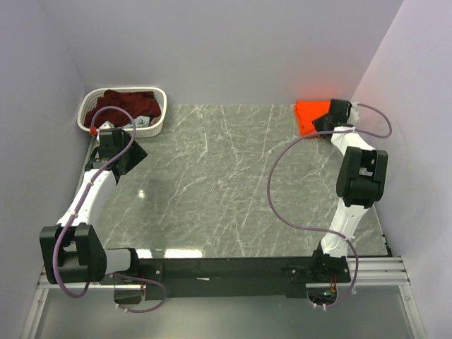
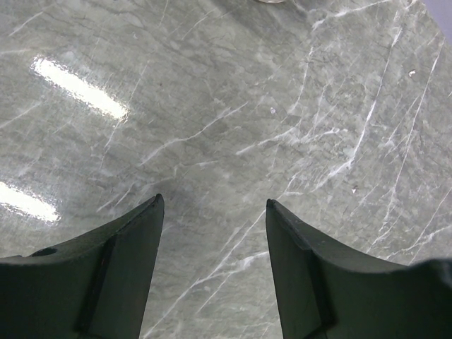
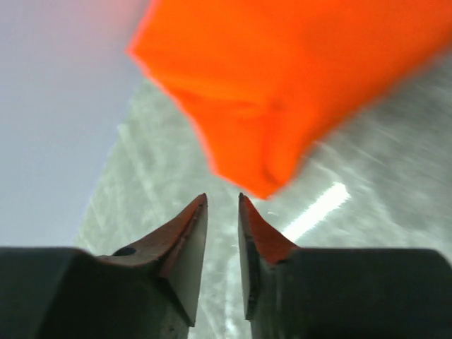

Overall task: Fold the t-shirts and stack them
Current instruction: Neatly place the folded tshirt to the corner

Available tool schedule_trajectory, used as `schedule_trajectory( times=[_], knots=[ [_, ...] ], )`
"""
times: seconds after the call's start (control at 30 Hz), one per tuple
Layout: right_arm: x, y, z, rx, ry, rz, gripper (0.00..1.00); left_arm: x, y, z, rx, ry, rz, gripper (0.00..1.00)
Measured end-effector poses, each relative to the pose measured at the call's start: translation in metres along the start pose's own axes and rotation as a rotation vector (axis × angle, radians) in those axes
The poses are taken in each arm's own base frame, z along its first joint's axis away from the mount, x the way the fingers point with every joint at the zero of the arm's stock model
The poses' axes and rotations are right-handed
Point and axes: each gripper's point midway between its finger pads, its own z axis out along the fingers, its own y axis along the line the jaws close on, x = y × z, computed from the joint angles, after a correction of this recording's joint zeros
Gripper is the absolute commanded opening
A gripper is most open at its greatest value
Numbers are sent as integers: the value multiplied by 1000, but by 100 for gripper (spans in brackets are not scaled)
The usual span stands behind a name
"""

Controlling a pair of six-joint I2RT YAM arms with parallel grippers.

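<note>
Right wrist — t-shirt (image 3: 282,85) corner toward pincer (image 3: 223,201)

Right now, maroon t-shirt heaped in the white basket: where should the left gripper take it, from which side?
Pinch a raised fold on top of the maroon t-shirt, coming straight down. The white lattice basket walls it in all round, so a sideways approach is probably blocked. The left gripper stands open close beside the basket.
</note>
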Motion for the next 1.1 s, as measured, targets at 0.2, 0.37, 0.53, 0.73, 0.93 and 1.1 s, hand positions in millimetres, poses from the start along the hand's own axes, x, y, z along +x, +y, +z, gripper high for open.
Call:
schedule_trajectory(
  times=[0.2, 0.37, 0.53, 0.73, 0.93, 1.1],
  knots=[
    [-23, 51, -1, -102, -41, -81, 22, -1, 0, -1, 2, -3, 0, 65],
    [-7, 46, 26, -107, 13, -87, 21, -1, 0, -1, 3, -4, 0, 65],
    [40, 8, 58, -42, 152, -61, 19, -1, 0, -1, 3, -4, 0, 65],
    [53, 5, 57, -42, 210, -46, 19, -1, -1, -1, 3, -4, 0, 64],
    [62, 7, 50, -62, 264, -50, 29, -1, -1, -2, 5, -3, 0, 65],
    [50, 25, 13, -107, 269, -84, 47, -1, -4, -4, 21, -4, 1, 66]
  ],
)
